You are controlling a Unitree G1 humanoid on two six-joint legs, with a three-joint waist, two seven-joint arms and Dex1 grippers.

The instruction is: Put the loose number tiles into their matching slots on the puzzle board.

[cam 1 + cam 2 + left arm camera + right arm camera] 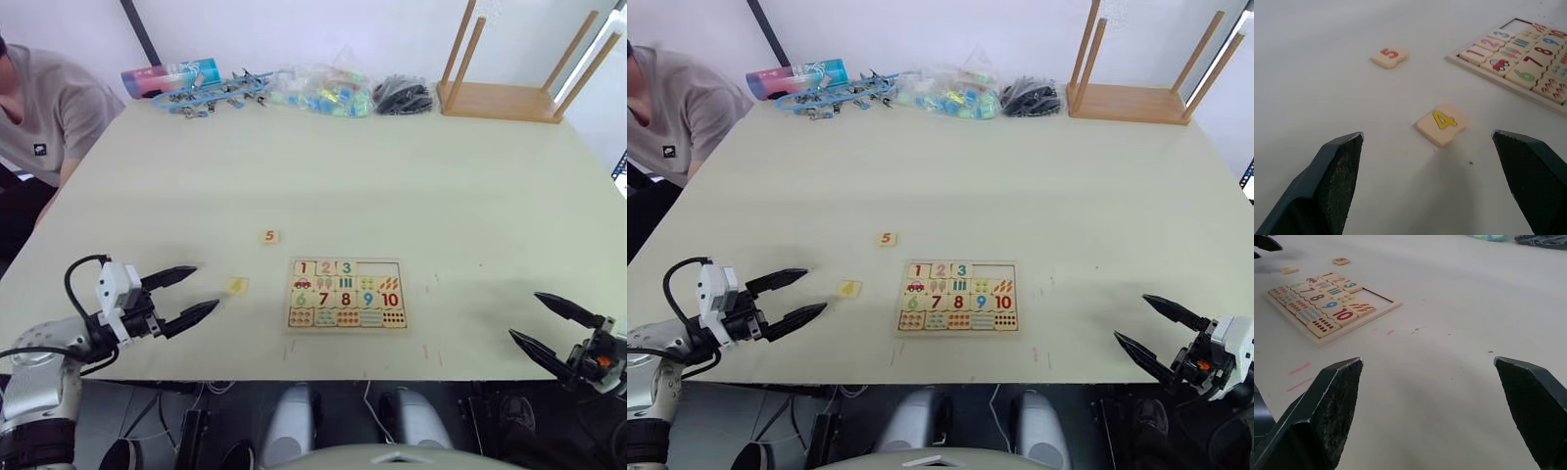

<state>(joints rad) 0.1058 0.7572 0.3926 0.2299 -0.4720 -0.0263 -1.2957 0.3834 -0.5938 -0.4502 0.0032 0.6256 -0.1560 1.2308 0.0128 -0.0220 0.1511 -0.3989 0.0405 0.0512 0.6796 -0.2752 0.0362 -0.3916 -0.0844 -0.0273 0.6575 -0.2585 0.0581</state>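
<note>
The left gripper (188, 294) hovers low over the pale table (392, 186) with its two black fingers spread wide apart, holding nothing. Just ahead of its fingertips, between them in the left wrist view, lies the small square pale wooden tile with a yellow 4 (1442, 124), flat on the table and untouched. Farther out beyond that tile sits the small pale wooden tile with a red 5 (270, 236), also loose on the table.

The flat rectangular pale wooden puzzle board with a thin plain border (346, 293) lies off to the left gripper's inner side, between the two grippers. Tiles 1, 2 and 3 sit in its top row; the last two bare wooden slots of that row (377, 267) are open.

The right gripper (550, 326) hangs at the near table edge, fingers wide apart and holding nothing, well apart from the board.

A person in a grey shirt (44, 108) sits at the far left table corner.
</note>
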